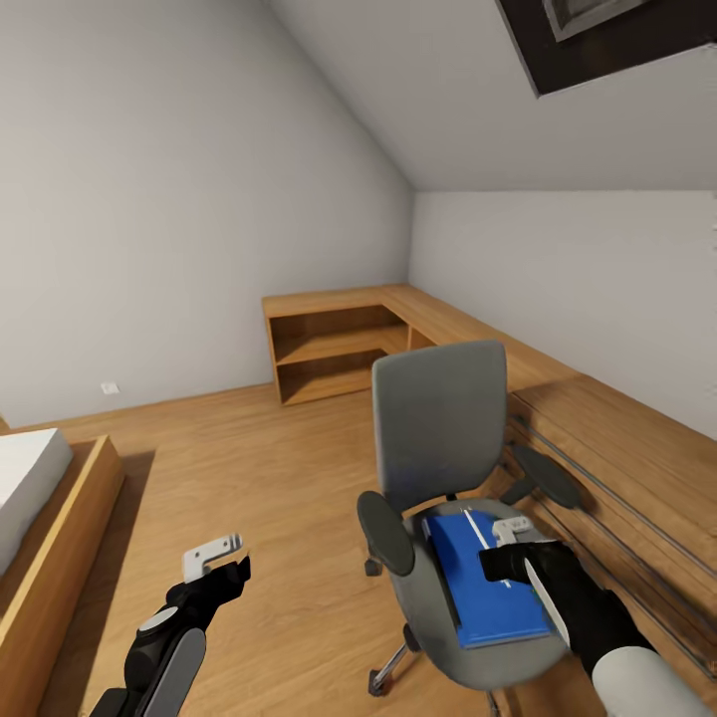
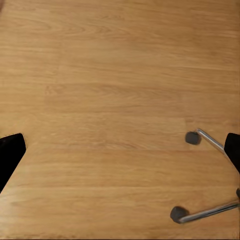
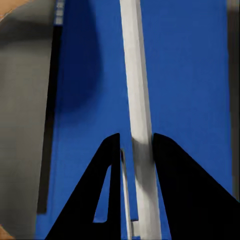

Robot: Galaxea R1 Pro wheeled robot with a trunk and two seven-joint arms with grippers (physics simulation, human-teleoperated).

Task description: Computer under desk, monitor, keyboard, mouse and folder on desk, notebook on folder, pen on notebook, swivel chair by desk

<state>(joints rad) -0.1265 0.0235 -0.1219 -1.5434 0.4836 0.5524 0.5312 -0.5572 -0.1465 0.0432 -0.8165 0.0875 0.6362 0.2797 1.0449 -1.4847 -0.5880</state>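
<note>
The grey swivel chair [image 1: 438, 418] stands on the wooden floor with its back toward the room corner. The blue folder [image 1: 488, 597] lies flat on its seat, with a white pen lying on it. My right gripper [image 1: 508, 533] is down on the folder, and in the right wrist view its black fingers [image 3: 136, 137] stand narrowly closed on either side of that pen; the grey seat [image 3: 25, 125] shows beside the folder [image 3: 190, 75]. My left gripper [image 1: 214, 553] hangs open over bare floor left of the chair. Its view [image 2: 125, 145] takes in the chair's chrome legs and casters [image 2: 205, 215].
Light wooden low cabinets [image 1: 329, 344] fill the far corner, and a wooden bench [image 1: 617, 438] runs along the right wall close behind the chair. A bed with a wooden frame [image 1: 60, 568] is at the left. Open floor lies between the bed and the chair.
</note>
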